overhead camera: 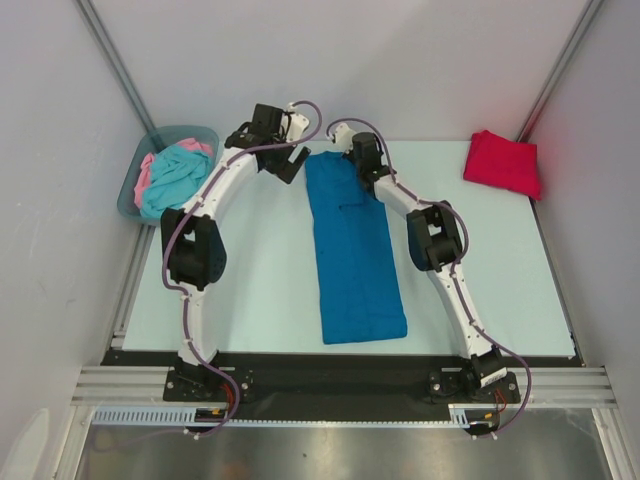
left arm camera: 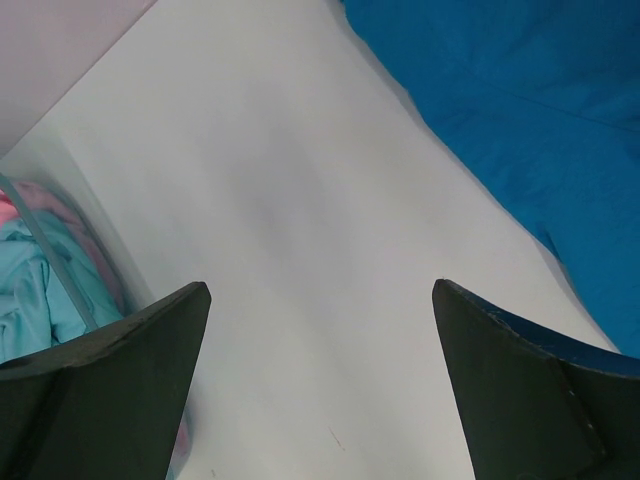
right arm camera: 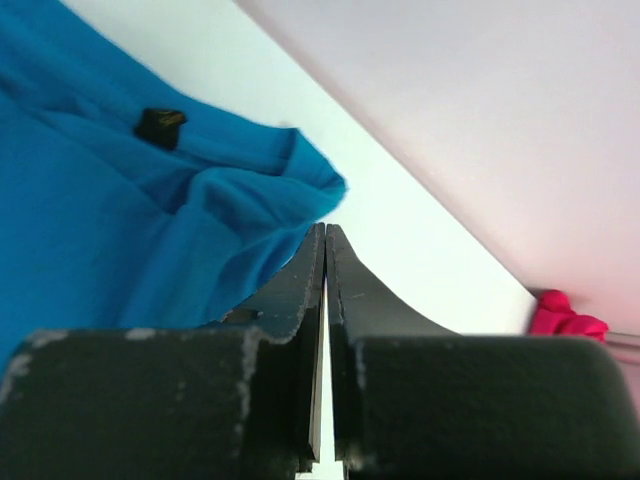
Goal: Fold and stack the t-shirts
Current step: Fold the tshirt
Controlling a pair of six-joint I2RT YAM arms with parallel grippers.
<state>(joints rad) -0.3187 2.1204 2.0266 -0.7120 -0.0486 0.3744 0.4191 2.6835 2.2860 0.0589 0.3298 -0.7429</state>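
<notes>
**Overhead view.** A deep blue t-shirt [overhead camera: 355,250], folded into a long narrow strip, lies flat down the middle of the pale counter [overhead camera: 260,290]. Its long axis runs from the near edge toward the far wall, between the two arms. A bright red t-shirt [overhead camera: 502,163], folded to a compact block, sits at the far right corner of the counter, well apart from the blue one. At the far left a grey-blue bin [overhead camera: 192,132] holds a crumpled turquoise t-shirt [overhead camera: 178,175]. A pink t-shirt [overhead camera: 146,172] lies beside it, against the bin's left wall.

**Left wrist view.** The left end effector [left arm camera: 320,286] hangs over bare counter with its jaws spread wide and nothing between them. The edge of the blue cloth lies to its right and the bin to its left (turquoise and pink fabric shows at the lower left margin).

**Right wrist view.** The right end effector [right arm camera: 325,232] is at the far end of the blue t-shirt, its jaws pressed together with only a hairline gap. A bunched fold of blue cloth lies against the left finger near the tip. Whether any fabric is pinched between the jaws cannot be told. A small black tag [right arm camera: 160,124] shows on the cloth, and the red t-shirt appears at the right margin.
</notes>
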